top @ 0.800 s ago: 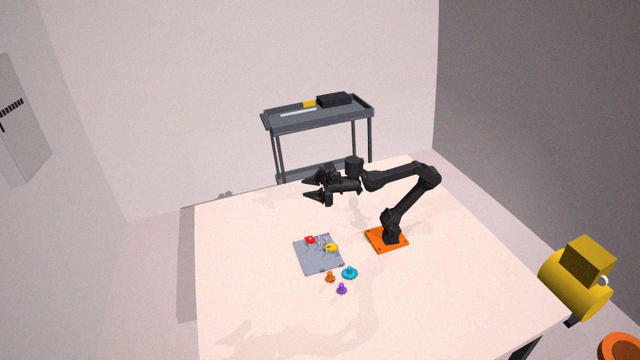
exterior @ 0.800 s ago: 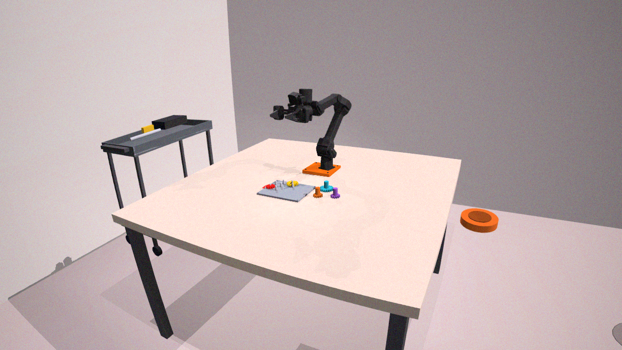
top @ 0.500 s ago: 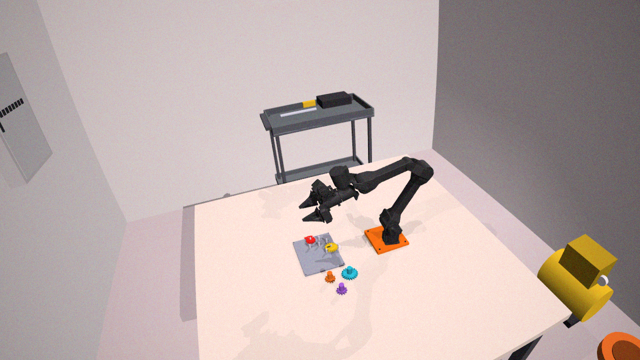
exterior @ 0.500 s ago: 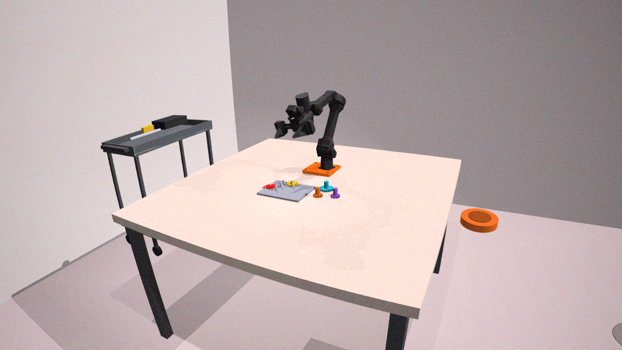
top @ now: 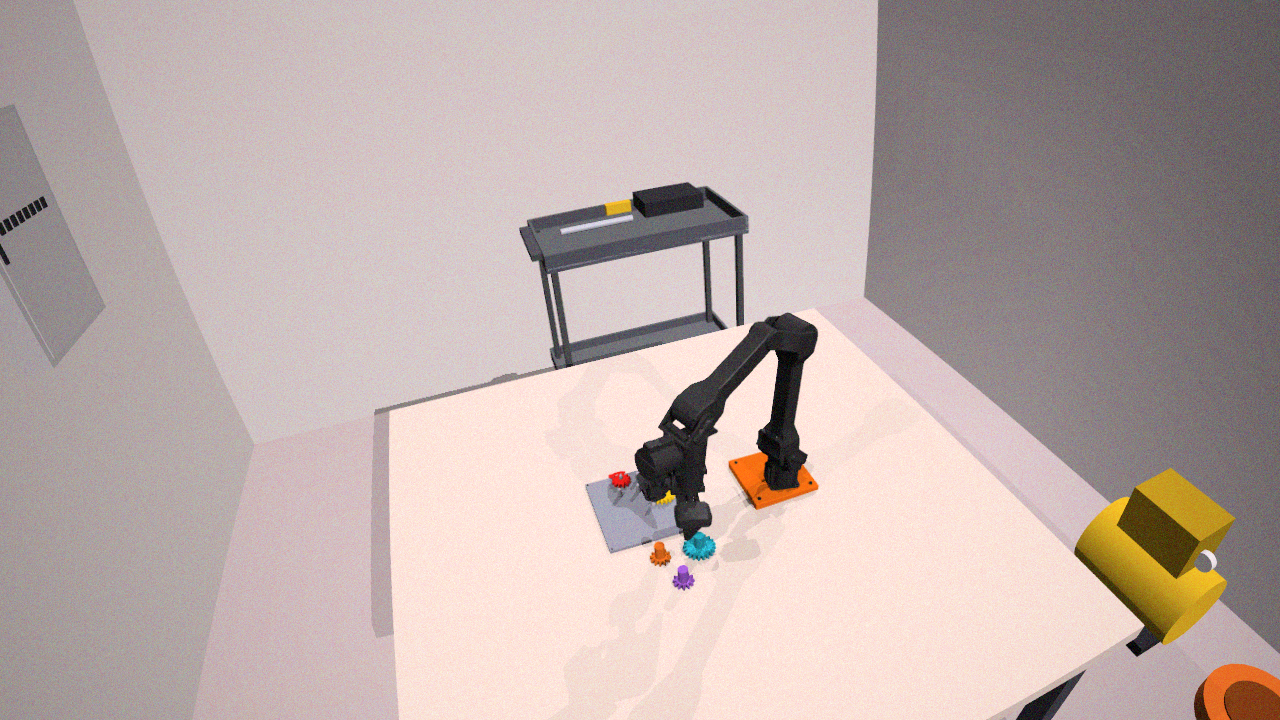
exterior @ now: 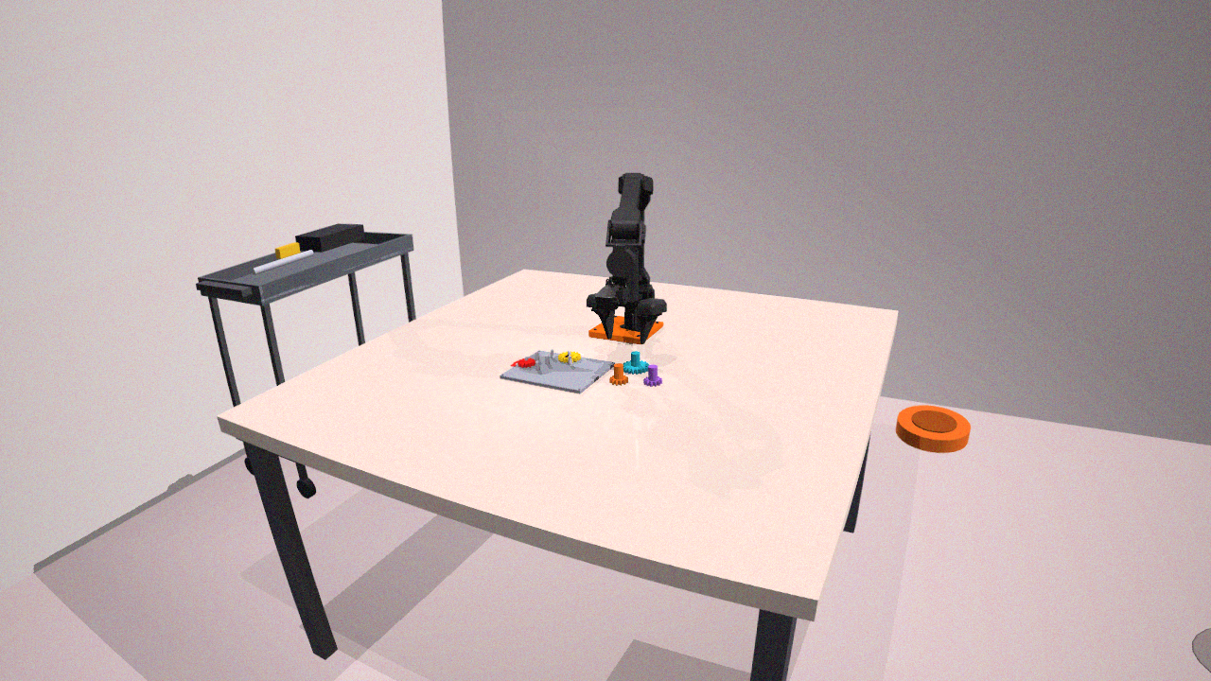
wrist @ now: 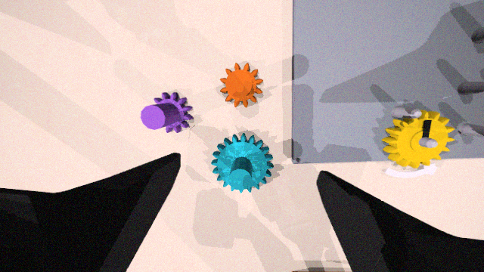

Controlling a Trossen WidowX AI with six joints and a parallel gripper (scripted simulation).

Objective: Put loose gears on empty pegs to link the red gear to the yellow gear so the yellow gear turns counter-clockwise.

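Observation:
My gripper (exterior: 626,339) (wrist: 250,168) is open and empty, pointing down above the teal gear (top: 699,548) (exterior: 635,368) (wrist: 224,155), which shows between the fingertips in the wrist view. The orange gear (top: 660,558) (exterior: 619,379) (wrist: 240,83) and purple gear (top: 683,582) (exterior: 652,380) (wrist: 153,117) stand upright on the table near it. The grey board (top: 617,530) (exterior: 563,380) (wrist: 340,38) bears the red gear (top: 619,480) (exterior: 526,362) and the yellow gear (top: 664,498) (exterior: 566,357) (wrist: 404,140). Several bare pegs, including one peg (wrist: 470,88), stand between them. The arm hides part of the board in the top view.
The white arrow (wrist: 410,173) curves beside the yellow gear at the board's edge. The arm's orange base plate (top: 747,488) (exterior: 599,332) is on the table behind the gears. A grey cart (top: 644,246) (exterior: 339,258) stands beyond the table.

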